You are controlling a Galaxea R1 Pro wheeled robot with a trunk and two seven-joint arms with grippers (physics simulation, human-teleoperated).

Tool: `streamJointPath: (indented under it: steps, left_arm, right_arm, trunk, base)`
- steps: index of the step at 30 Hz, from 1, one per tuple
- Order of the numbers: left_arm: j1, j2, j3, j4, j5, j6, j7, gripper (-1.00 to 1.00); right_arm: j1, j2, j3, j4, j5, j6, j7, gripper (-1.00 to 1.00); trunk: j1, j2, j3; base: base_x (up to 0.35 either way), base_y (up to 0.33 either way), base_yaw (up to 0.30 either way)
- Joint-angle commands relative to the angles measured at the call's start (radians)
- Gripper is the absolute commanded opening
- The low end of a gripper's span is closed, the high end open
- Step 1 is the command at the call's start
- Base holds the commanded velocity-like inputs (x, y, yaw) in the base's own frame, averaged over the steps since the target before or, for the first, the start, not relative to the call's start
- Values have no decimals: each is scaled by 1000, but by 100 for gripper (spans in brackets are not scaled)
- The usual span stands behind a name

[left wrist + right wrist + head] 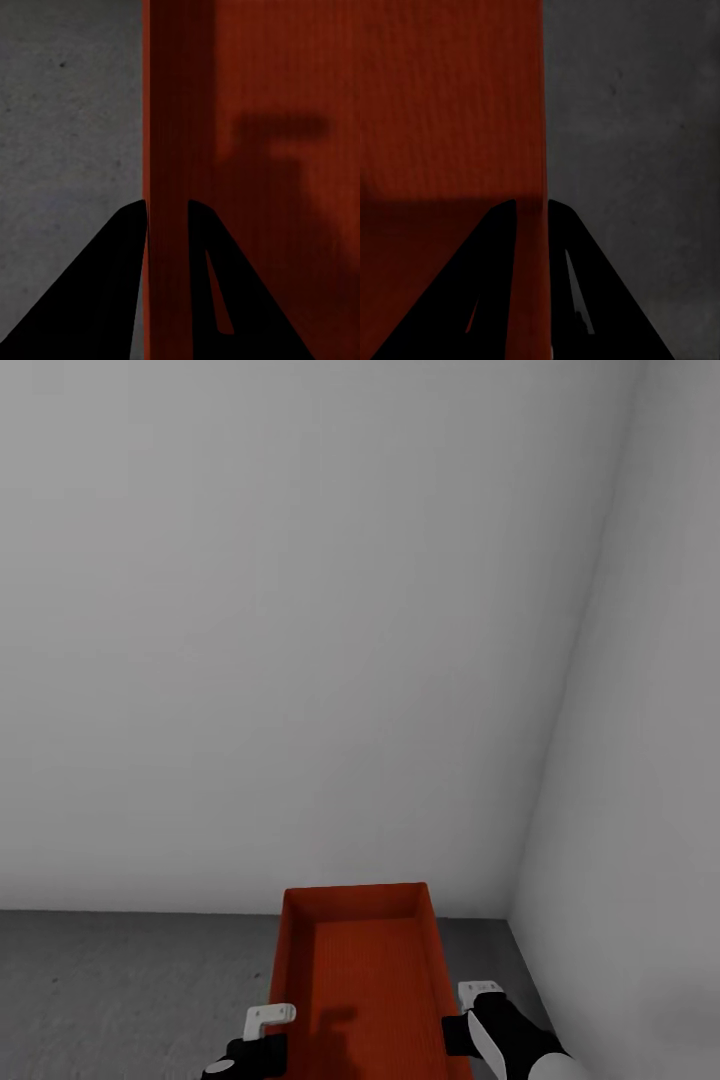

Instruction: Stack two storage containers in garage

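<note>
Left gripper (268, 1028) sits on the bin's (360, 980) left long wall; in the left wrist view its fingers (112, 285) straddle that wall, one outside over the floor (67, 112), one inside, pinched onto the wall with almost no gap.

Bin is orange-red, topless, centred low in the head view, long axis running straight away from the robot toward the grey wall (300, 610). It sits in the garage corner, side wall (640, 760) close on the right. I can't tell from these views whether it rests on the concrete or hangs just above it.

Right gripper (478, 1000) mirrors the left on the right long wall; right wrist view shows its fingers (487, 285) either side of the wall, pressed onto it, concrete on the outer side.

Key relation: both claws grip opposite long walls near the robot's end, roughly symmetric, so the bin should stay level if both arms lower together. No second bin shows here, so my read is this one goes down as the base of the stack.

Risk: uneven release could skew it against the right wall.
</note>
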Motion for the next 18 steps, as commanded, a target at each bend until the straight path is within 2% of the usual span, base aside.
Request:
streamJointPath:
  steps: [1,5,18]
  left_arm:
    - [-1,32,-8,-1,14,0,-22,-100]
    - [-1,32,-8,-1,14,0,-22,-100]
    - [-1,32,-7,1,14,1,-21,-100]
  right_arm:
    - [-1,-9,-1,-2,-26,4,57,-100]
    - [-1,-9,-1,-2,-26,4,57,-100]
    - [-1,-9,0,-2,-26,4,57,-100]
  trunk:
    - [0,-1,-2]
    - [0,-1,-5]
    - [50,-92,-47]
  base:
    - [0,0,0]
    - [0,0,0]
    - [0,0,0]
